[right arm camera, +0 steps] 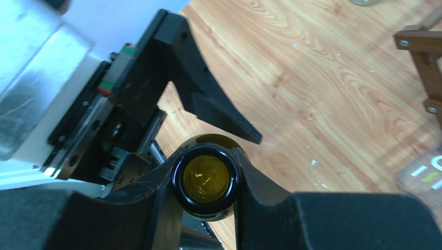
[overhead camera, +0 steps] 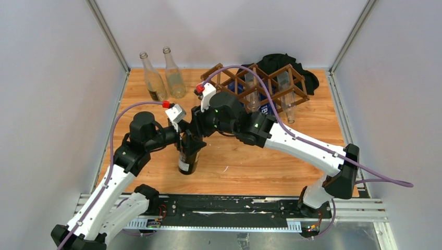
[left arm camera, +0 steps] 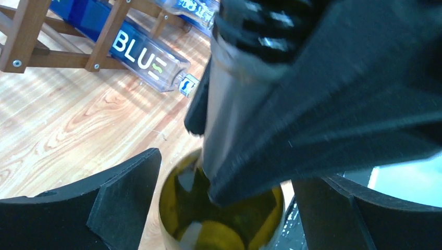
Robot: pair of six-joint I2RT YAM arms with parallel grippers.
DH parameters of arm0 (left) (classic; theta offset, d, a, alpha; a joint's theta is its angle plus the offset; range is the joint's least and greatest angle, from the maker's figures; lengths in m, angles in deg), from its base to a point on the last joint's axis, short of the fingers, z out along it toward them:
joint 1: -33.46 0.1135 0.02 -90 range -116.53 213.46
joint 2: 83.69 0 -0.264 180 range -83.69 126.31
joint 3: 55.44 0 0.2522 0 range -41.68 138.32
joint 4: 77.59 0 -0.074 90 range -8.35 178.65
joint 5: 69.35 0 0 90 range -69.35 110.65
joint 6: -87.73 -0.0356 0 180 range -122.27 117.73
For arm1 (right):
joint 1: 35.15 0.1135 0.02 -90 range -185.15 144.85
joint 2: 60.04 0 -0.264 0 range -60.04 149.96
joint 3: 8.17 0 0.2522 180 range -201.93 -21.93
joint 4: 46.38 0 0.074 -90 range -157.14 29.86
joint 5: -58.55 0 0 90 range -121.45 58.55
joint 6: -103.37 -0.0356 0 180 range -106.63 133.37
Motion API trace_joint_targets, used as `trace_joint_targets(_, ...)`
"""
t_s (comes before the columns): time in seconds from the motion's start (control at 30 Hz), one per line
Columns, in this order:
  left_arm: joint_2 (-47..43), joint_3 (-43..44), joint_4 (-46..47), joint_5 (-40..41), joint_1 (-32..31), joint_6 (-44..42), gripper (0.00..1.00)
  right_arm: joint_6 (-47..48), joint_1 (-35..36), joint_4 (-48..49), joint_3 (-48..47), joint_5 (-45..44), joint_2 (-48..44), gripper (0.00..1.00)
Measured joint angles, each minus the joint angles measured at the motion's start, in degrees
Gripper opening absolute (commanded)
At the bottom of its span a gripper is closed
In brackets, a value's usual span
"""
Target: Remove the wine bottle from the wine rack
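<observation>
Back left corner: two clear bottles (overhead camera: 163,77) upright, near the table's (overhead camera: 292,166) rear edge and the left wall.

Left of centre: wine bottle (overhead camera: 188,156), dark green, held tilted in the air, off the wine rack (overhead camera: 237,83) and well apart from it. Bare wood lies to its front and left, up to the black rail (overhead camera: 229,211) at the near edge.

Left claw (left arm camera: 229,172): fingers (left arm camera: 120,200) spread, flanking the bottle's shoulder, with a sliver of wood showing between the glass and the right-hand finger.

Right claw (right arm camera: 207,156): clamped on the bottle's neck just below the open mouth.

Right rear: the rack stands along the back edge, with clear blue-labelled bottles (left arm camera: 140,57) lying in its cells and necks poking out the front. Black cloth (overhead camera: 284,61) is bunched behind it.

Front right: a wide stretch of bare boards, crossed only by the right arm.
</observation>
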Motion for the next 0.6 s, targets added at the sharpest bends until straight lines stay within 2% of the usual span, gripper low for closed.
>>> trace_joint_targets(0.1, -0.24, 0.00, 0.39, -0.81, -0.02, 1.01, 0.95, 0.02, 1.11, 1.51, 0.55, 1.07, -0.04, 0.00)
trace_joint_targets(0.2, -0.83, -0.02, 0.35, -1.77, -0.02, 1.44, 0.84, 0.09, 1.64, 2.49, 0.63, 1.70, -0.15, 0.00)
trace_joint_targets(0.3, -1.62, -0.07, 0.48, -2.64, 0.02, 1.66, 0.57, 0.28, 1.81, 2.89, 0.63, 1.97, -0.72, 0.00)
trace_joint_targets(0.33, -1.84, -0.13, 0.76, -2.95, 0.07, 1.90, 0.42, 0.37, 1.90, 2.80, 0.70, 2.03, -0.98, 0.00)
trace_joint_targets(0.37, -1.99, -0.15, 1.01, -2.99, 0.02, 1.81, 0.21, 0.44, 1.90, 2.84, 0.90, 2.03, -1.18, 0.02)
trace_joint_targets(0.43, -2.47, -0.42, 1.09, -3.13, 0.02, 1.99, 0.03, 0.44, 1.99, 3.04, 1.11, 2.01, -1.38, 0.15)
trace_joint_targets(0.47, -2.56, -0.52, 1.14, -3.04, 0.02, 2.01, 0.00, 0.44, 2.01, 3.06, 1.22, 1.99, -1.44, 0.24)
trace_joint_targets(0.53, -2.64, -0.57, 1.14, -2.99, 0.02, 2.03, 0.00, 0.44, 2.01, 3.23, 1.49, 1.95, -1.62, 0.46)
trace_joint_targets(0.6, -2.62, -0.57, 1.25, -2.97, 0.13, 1.97, 0.00, 0.48, 2.01, 4.15, 2.47, 1.92, -2.19, 0.61)
